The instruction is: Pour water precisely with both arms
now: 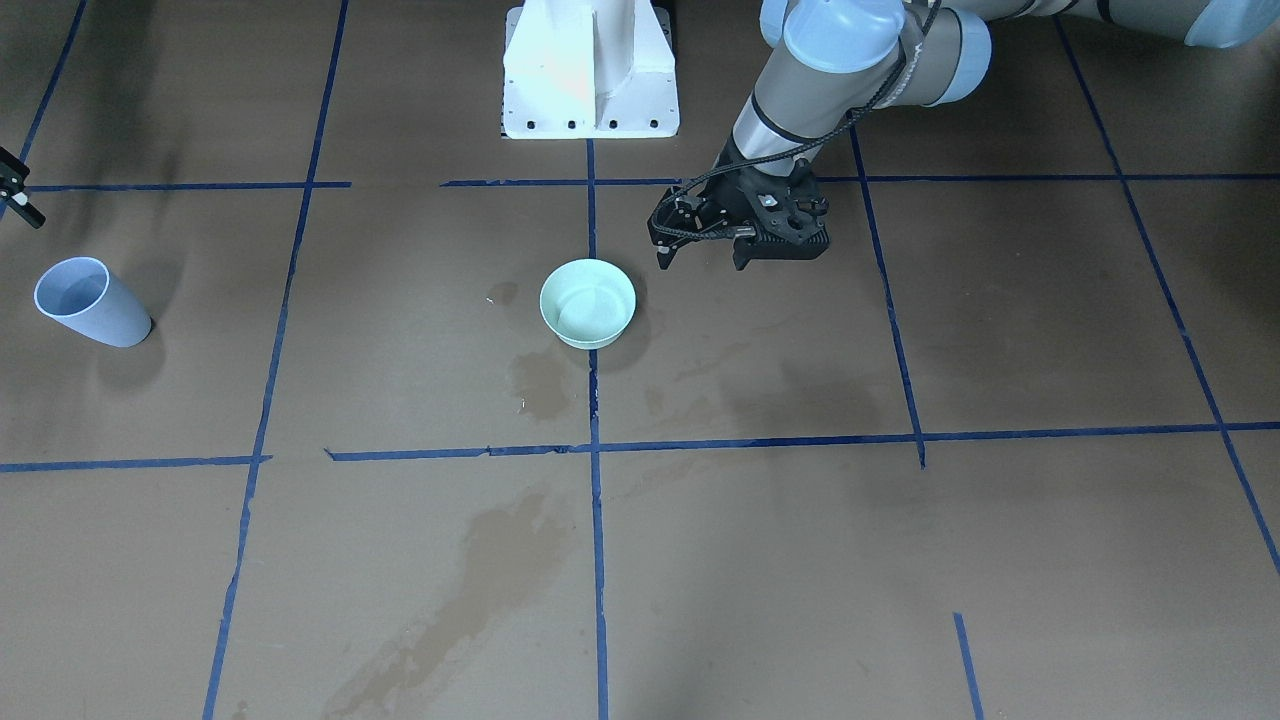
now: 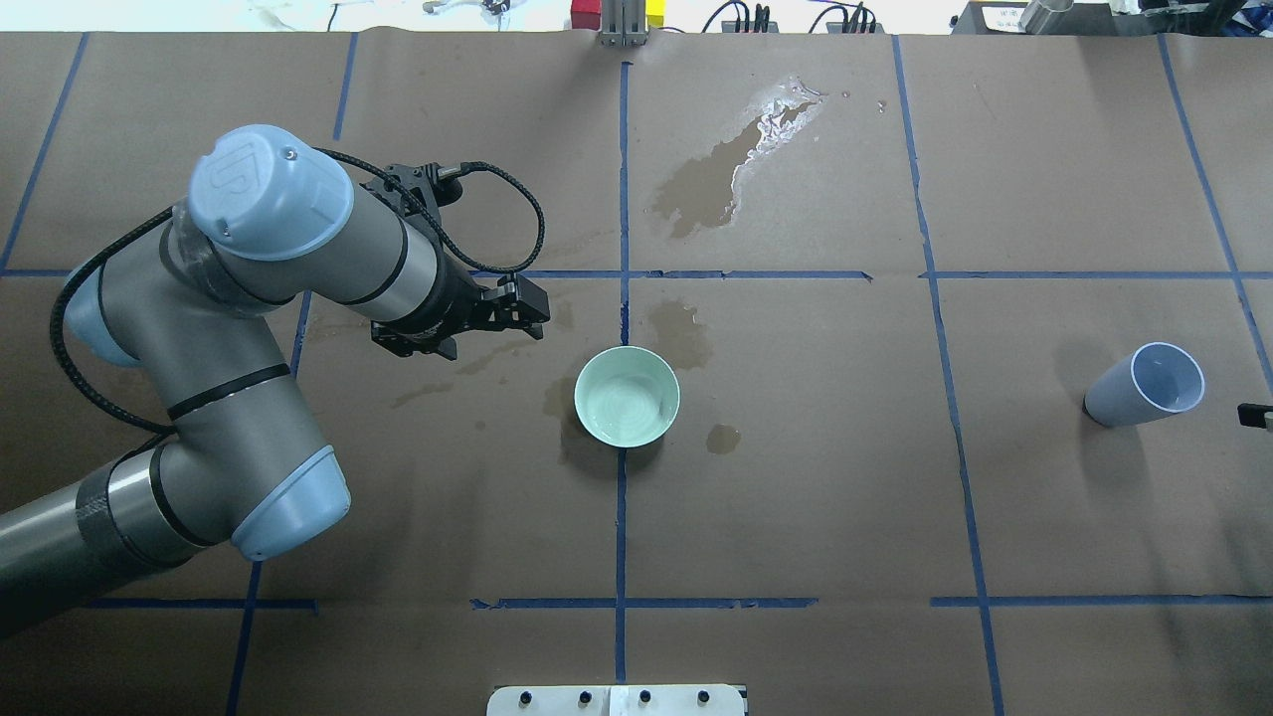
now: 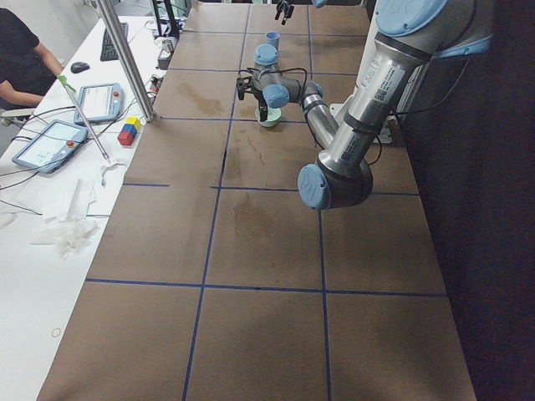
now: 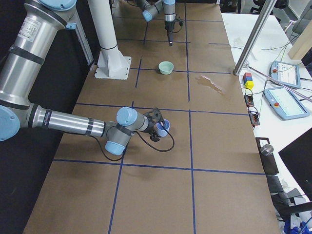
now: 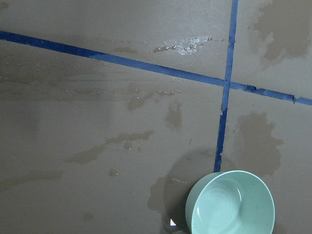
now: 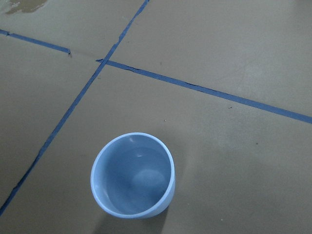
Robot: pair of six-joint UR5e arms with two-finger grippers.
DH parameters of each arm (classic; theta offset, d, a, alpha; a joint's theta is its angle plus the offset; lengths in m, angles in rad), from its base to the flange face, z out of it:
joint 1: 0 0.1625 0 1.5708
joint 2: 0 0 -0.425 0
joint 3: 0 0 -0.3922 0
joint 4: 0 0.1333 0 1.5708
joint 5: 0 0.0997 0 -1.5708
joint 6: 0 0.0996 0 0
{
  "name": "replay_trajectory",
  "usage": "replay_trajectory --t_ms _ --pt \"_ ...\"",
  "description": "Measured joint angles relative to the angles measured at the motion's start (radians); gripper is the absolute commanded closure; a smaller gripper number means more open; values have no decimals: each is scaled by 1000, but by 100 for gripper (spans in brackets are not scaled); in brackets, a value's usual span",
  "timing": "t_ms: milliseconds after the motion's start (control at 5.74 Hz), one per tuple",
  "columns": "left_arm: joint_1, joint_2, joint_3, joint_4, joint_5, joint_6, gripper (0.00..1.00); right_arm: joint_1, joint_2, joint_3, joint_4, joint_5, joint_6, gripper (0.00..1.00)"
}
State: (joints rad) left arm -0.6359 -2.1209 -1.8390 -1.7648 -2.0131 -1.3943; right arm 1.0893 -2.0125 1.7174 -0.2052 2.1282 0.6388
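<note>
A mint-green bowl (image 1: 588, 302) (image 2: 627, 395) sits on the centre tape line and fills the lower right of the left wrist view (image 5: 230, 204). My left gripper (image 1: 700, 258) (image 2: 532, 310) hovers just to the robot's left of the bowl, open and holding nothing. A pale blue cup (image 2: 1144, 385) (image 1: 88, 300) stands far to the right. The right wrist view looks down into the cup (image 6: 132, 175), where a faint sheen suggests water (image 6: 139, 183). My right gripper (image 2: 1255, 416) (image 1: 18, 190) shows beside the cup, open and holding nothing.
Dark wet stains (image 2: 708, 184) and a glossy puddle (image 2: 781, 107) mark the brown paper beyond the bowl. The white pedestal (image 1: 590, 70) stands on the near side of the bowl. A person (image 3: 21, 63), tablets (image 3: 52, 142) and coloured blocks (image 3: 128, 132) sit along the side bench.
</note>
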Motion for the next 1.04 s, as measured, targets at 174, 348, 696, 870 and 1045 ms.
replay_trajectory --t_ms 174,348,696,870,1045 --pt "1 1 -5 -1 6 -28 0 -34 -22 3 33 -58 36 3" --pt "1 1 -6 -1 12 -53 0 -83 -39 5 59 -119 51 3" --pt "1 1 -7 -1 22 -64 0 -203 -50 7 90 -254 78 4" --pt "1 0 -8 -1 31 -64 0 -268 -58 8 107 -322 107 5" --pt "1 1 -8 -1 34 -64 0 -329 -70 8 119 -389 128 4"
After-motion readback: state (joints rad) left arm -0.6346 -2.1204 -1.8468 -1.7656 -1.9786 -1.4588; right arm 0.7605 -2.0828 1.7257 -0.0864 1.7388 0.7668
